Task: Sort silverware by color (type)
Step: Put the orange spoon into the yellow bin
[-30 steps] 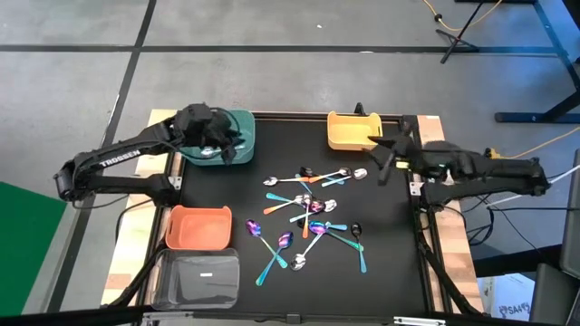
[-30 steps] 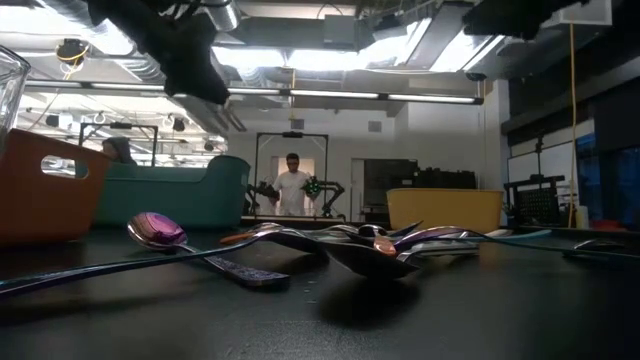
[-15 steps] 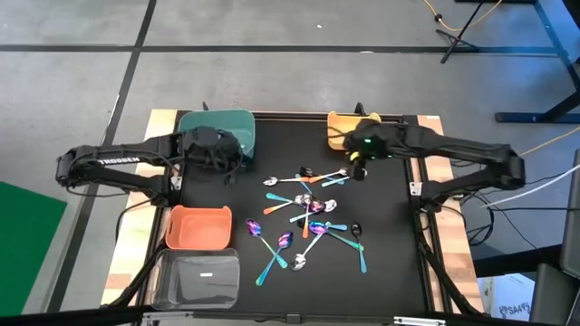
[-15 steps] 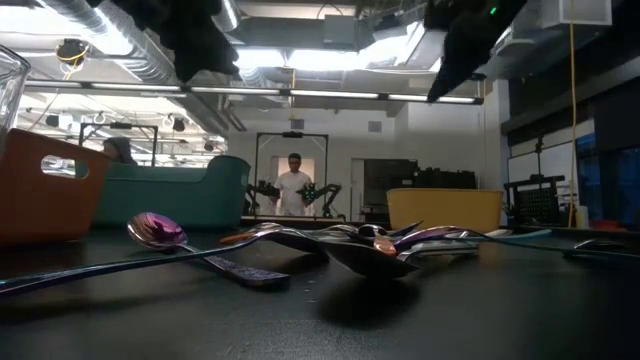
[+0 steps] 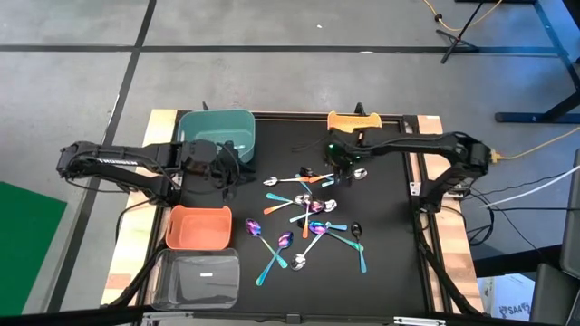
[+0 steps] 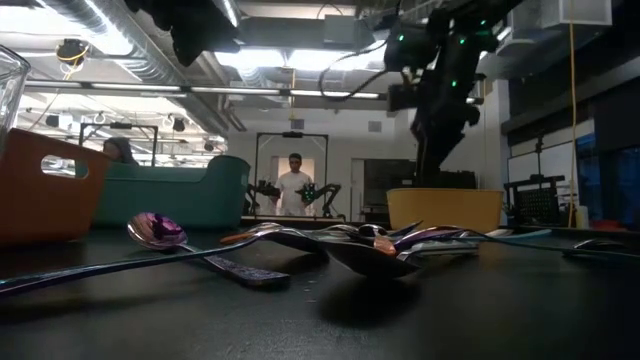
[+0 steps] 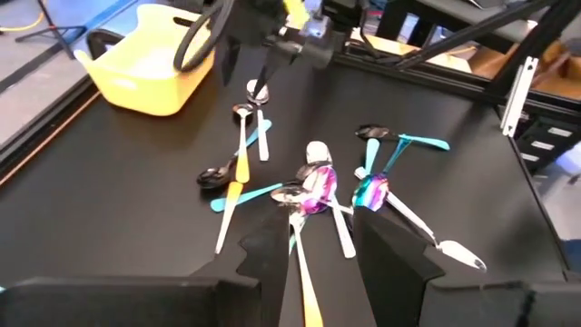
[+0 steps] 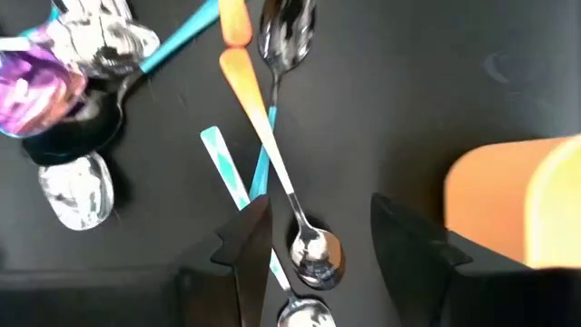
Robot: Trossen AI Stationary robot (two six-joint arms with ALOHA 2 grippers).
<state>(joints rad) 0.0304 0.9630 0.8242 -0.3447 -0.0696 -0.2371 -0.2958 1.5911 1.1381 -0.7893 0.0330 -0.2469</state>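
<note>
On the left arm (image 5: 109, 156) — "TROSSEN" lettering, faint

Bare black mat (image 5: 381, 281) lies open right of the tangled spoons (image 5: 308, 213). Bins crowd the left: the teal bin (image 5: 217, 127), the orange bin (image 5: 198, 228) and the clear bin (image 5: 195, 276).

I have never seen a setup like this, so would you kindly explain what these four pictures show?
Two dark robot arms work at a black table. One camera looks down from above, one sits at table level, and one rides on each wrist. Small coloured spoons lie scattered in the middle, with a teal bin, a yellow bin, an orange bin and a clear bin around them. The right pincer hangs open over the spoons nearest the yellow bin; the left pincer waits open beside the teal bin. Neither holds anything.
</note>
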